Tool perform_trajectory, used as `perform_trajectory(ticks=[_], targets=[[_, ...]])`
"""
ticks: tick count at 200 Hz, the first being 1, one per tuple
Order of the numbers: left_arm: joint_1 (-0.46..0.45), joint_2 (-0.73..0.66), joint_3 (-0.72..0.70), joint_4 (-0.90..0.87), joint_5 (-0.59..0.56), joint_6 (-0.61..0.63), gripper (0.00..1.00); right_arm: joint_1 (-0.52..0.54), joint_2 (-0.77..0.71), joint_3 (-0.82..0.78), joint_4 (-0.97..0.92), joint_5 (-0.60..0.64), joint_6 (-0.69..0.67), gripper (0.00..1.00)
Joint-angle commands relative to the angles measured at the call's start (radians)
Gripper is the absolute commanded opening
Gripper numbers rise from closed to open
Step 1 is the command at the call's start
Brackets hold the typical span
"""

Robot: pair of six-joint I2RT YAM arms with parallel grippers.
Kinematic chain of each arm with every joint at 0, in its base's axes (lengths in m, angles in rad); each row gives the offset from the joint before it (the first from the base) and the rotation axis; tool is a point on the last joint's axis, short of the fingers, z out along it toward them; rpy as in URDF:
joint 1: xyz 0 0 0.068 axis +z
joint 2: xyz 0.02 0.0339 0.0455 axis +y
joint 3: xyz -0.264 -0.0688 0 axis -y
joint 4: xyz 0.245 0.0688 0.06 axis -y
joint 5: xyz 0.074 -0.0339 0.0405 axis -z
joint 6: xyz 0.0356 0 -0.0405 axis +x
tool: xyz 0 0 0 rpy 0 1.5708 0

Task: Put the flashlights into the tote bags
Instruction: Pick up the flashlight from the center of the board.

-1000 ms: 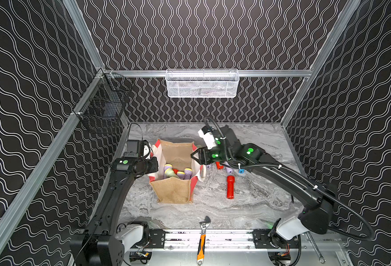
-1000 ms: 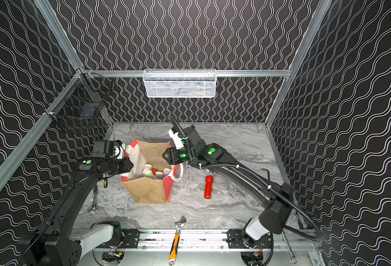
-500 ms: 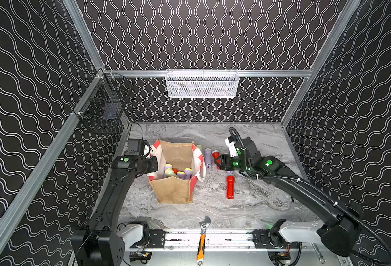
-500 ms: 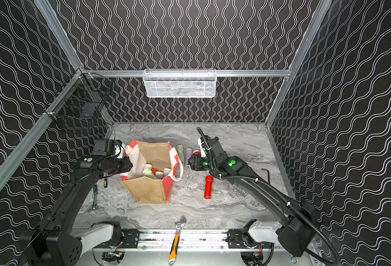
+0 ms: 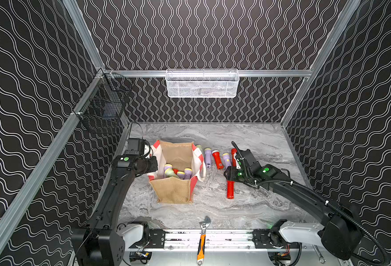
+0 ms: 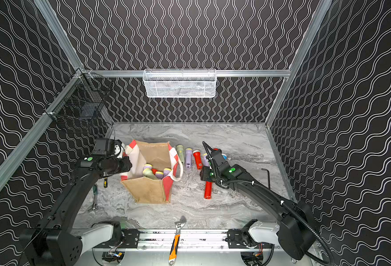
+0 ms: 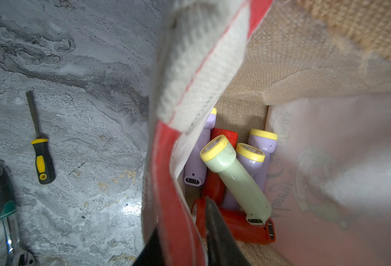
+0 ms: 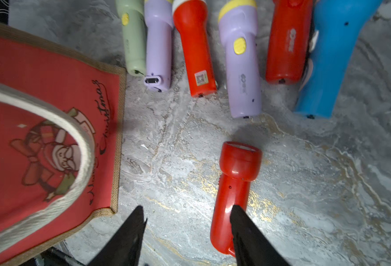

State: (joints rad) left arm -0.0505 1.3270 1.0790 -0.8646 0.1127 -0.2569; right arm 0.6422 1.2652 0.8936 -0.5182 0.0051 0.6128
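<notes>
Left tool (image 7: 183, 230) pinching tote bag (image 7: 282, 57) rim, right tool (image 8: 187, 207) spread (over 1 red flashlight (image 8: 236, 175))

The right end effector (image 8: 187, 207), jaws spread, has one finger over a lone red flashlight (image 8: 236, 175) near the tote bag (image 8: 40, 92).

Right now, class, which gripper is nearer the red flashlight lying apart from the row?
Right. The right gripper hangs directly over that red flashlight, jaws open; the left gripper is at the tote bag's left side, jaws clamping its side wall.
</notes>
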Motion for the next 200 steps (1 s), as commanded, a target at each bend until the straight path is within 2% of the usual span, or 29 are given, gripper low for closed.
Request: perform_trajectory(ticks=[1,71,200], targets=[[0.001,0.008,0.001,0.011,-0.001,0.005,0.26,0.001,0.001,-0.021,-0.02,0.006,0.043,0.62],[0.001,-0.005,-0.017,0.023,0.021,0.01,0.26,-0.006,0.063,-0.071,-0.016,0.015,0.116,0.62],[0.001,0.017,-0.041,0.05,0.041,0.017,0.27,0.0,0.137,-0.145,0.045,-0.048,0.134,0.63]])
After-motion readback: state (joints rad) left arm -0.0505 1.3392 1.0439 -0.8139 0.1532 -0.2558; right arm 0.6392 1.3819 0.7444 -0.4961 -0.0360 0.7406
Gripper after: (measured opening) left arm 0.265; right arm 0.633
